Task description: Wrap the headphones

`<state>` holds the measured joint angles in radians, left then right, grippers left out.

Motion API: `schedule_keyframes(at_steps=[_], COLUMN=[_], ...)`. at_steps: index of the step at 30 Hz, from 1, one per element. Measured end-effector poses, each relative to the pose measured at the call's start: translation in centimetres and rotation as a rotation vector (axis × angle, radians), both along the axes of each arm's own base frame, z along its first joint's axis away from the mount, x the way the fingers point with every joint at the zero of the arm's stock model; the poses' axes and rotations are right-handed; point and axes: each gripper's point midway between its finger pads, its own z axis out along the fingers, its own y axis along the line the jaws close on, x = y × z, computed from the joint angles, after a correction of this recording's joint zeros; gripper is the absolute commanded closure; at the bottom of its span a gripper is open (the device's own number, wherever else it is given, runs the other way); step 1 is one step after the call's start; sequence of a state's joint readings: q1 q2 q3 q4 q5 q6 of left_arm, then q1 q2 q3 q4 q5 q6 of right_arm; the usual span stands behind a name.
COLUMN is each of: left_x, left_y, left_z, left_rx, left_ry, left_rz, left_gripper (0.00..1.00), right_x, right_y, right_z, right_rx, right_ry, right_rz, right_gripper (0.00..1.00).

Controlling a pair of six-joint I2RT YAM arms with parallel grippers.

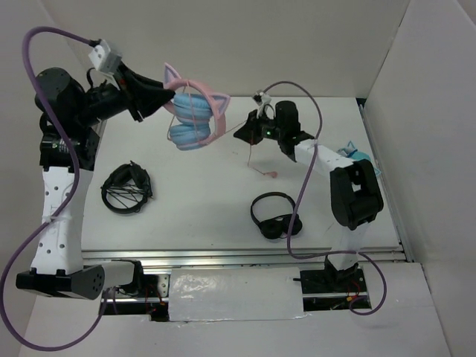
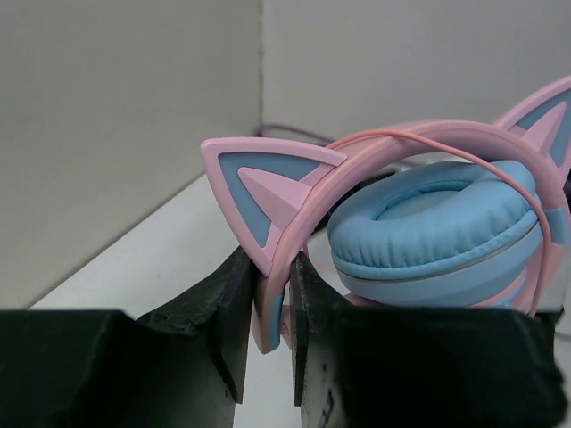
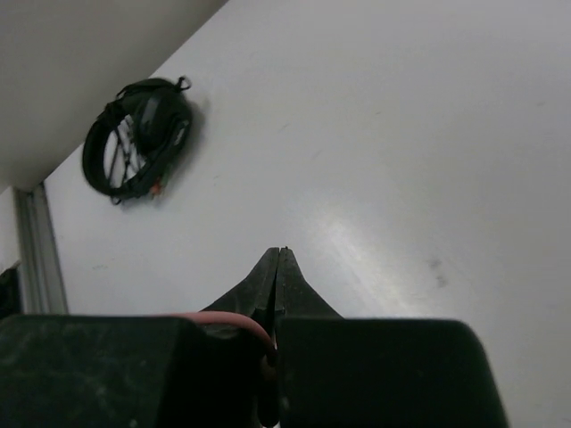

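Left pincer (image 2: 268,290) was clamped on the band of the pink cat-ear headphones with light blue padded cups (image 1: 195,120), holding them up over the white table (image 1: 201,201), upper middle of the overhead view. Right pincer (image 3: 278,259), just to their right, was pinched fully shut on the thin pink cable (image 3: 239,321).

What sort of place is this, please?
Probably a robotics lab test cell: a white table boxed in by plain white panels, a left arm and right arm bolted at its near edge, black headphones laid out.
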<state>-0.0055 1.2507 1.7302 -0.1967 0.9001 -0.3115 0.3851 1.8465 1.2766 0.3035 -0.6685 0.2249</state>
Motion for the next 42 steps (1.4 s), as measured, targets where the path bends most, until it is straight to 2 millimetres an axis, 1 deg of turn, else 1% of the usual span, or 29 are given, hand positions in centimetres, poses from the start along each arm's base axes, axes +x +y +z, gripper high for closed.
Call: schedule_keyframes(at_steps=[2, 4, 6, 8, 11, 13, 15, 17, 19, 22, 24, 26, 28, 33, 35, 37, 39, 42], left_x=[-0.4, -0.4, -0.1, 0.4, 0.9, 0.9, 1.0, 1.3, 2.0, 3.2, 3.9, 4.7, 5.6, 8.3, 9.3, 10.4, 11.6, 13.5], left_y=[-1.6, -3.2, -4.6, -6.2, -8.7, -9.6, -9.8, -9.5, -9.2, -9.1, -9.4, -9.6, -9.7, -9.1, -8.4, -7.2, -5.6, -2.5], left_z=[-1.5, -3.6, -6.0, -9.0, -14.3, -18.3, -22.3, -25.7, -27.7, -29.5, -30.5, -31.2, -31.9, -32.6, -32.5, -32.3, -32.0, -30.9], left_rx=[0.049, 0.106, 0.163, 0.224, 0.324, 0.39, 0.46, 0.529, 0.585, 0.644, 0.679, 0.709, 0.74, 0.752, 0.734, 0.705, 0.675, 0.63], left_ry=[-0.016, -0.024, -0.024, -0.001, 0.056, 0.115, 0.174, 0.241, 0.284, 0.315, 0.33, 0.347, 0.371, 0.438, 0.472, 0.516, 0.552, 0.59], left_rz=[-0.084, -0.142, -0.186, -0.21, -0.206, -0.188, -0.148, -0.094, -0.039, 0.026, 0.054, 0.076, 0.107, 0.215, 0.276, 0.361, 0.453, 0.619], left_gripper=[1.0, 1.0, 1.0, 1.0, 1.0, 1.0, 1.0, 1.0, 1.0, 1.0, 1.0, 1.0, 1.0, 1.0, 1.0, 1.0, 1.0, 1.0], right_x=[2.3, 4.0, 5.1, 6.0, 6.6, 6.8, 6.7, 6.4, 5.8, 4.5, 3.1, 1.5, 0.0, -3.0, -3.6, -4.2, -5.4, -7.6], right_y=[-2.1, -4.3, -6.2, -8.1, -10.2, -10.9, -11.7, -12.2, -12.4, -11.9, -11.0, -9.5, -7.5, -3.9, -3.3, -3.0, -3.1, -3.7], right_z=[1.8, 3.4, 4.8, 5.8, 7.2, 8.2, 9.2, 10.3, 11.6, 13.6, 14.3, 14.7, 14.9, 15.1, 15.2, 15.2, 15.1, 14.8], right_rx=[-0.042, -0.084, -0.129, -0.174, -0.241, -0.274, -0.302, -0.33, -0.353, -0.371, -0.383, -0.394, -0.405, -0.425, -0.431, -0.442, -0.451, -0.46], right_ry=[-0.037, -0.055, -0.074, -0.084, -0.075, -0.075, -0.07, -0.066, -0.071, -0.097, -0.108, -0.112, -0.115, -0.112, -0.11, -0.106, -0.099, -0.089], right_rz=[-0.055, -0.102, -0.141, -0.18, -0.24, -0.274, -0.313, -0.34, -0.354, -0.357, -0.332, -0.292, -0.245, -0.167, -0.166, -0.178, -0.191, -0.207], right_gripper=[1.0, 1.0, 1.0, 1.0, 1.0, 1.0, 1.0, 1.0, 1.0, 1.0, 1.0, 1.0, 1.0, 1.0, 1.0, 1.0, 1.0, 1.0])
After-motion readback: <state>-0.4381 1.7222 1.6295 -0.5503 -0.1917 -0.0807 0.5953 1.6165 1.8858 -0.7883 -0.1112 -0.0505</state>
